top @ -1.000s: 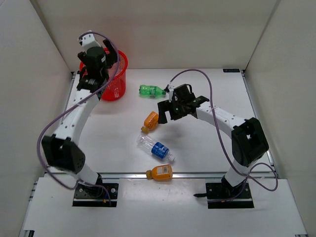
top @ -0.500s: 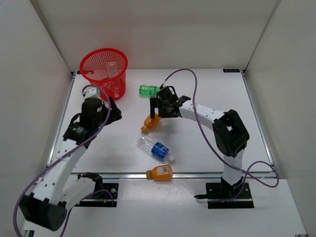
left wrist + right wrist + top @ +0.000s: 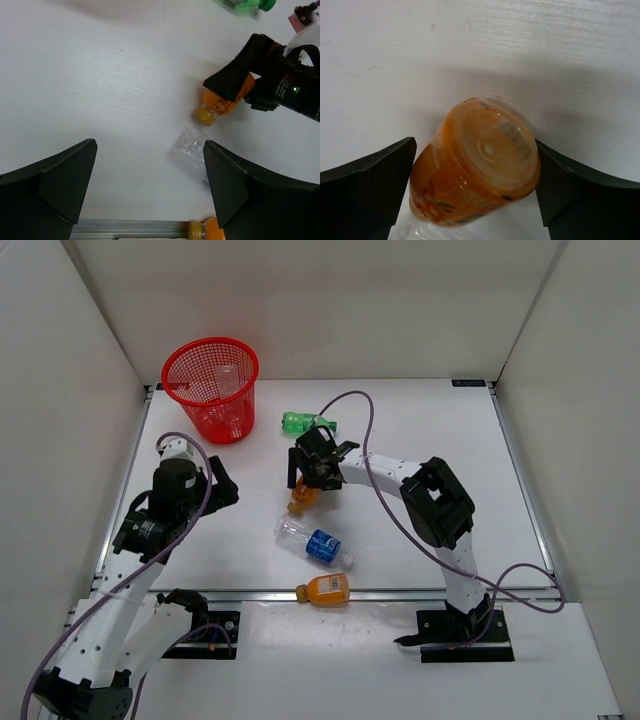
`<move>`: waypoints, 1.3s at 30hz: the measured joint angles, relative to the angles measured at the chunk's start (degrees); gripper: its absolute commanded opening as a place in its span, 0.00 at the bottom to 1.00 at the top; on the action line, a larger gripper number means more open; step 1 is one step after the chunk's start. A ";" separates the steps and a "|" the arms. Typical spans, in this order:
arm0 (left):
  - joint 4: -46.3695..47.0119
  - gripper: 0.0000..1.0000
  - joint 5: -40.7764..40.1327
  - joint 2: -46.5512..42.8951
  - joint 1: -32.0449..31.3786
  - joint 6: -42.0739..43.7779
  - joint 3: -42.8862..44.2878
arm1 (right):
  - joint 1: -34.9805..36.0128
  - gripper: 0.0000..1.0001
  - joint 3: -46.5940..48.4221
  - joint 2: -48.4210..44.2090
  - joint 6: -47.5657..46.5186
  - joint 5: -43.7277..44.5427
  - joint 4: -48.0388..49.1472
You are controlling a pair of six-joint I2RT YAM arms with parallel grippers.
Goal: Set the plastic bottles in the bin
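Orange bottle about to be gripped.
A clear bottle is seen in the bin, far left; the left claw is held spread, empty; the right claw is spread astride the orange bottle on the surface: closing and lifting are called for.

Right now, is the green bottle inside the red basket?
No, the green bottle lies on the white table, outside the red bin and apart from it.
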 measured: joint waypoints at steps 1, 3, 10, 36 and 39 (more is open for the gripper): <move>-0.28 0.99 0.09 0.07 -0.15 0.17 0.00 | -0.02 0.79 0.42 0.83 0.13 0.00 -0.22; -0.46 0.99 0.70 0.11 -0.44 0.59 0.00 | -0.31 0.60 1.66 1.86 0.42 -0.07 -0.48; 1.53 0.99 7.02 2.19 -0.76 3.34 -0.96 | -1.55 0.25 3.96 1.97 0.28 -2.47 -0.33; 19.80 0.99 29.11 20.46 -6.16 14.34 -1.73 | -6.36 0.18 0.13 -9.46 2.64 -38.73 11.87; 20.39 0.99 29.22 20.41 -6.36 14.56 -1.73 | -6.23 0.20 -0.02 -9.46 1.86 -39.67 11.67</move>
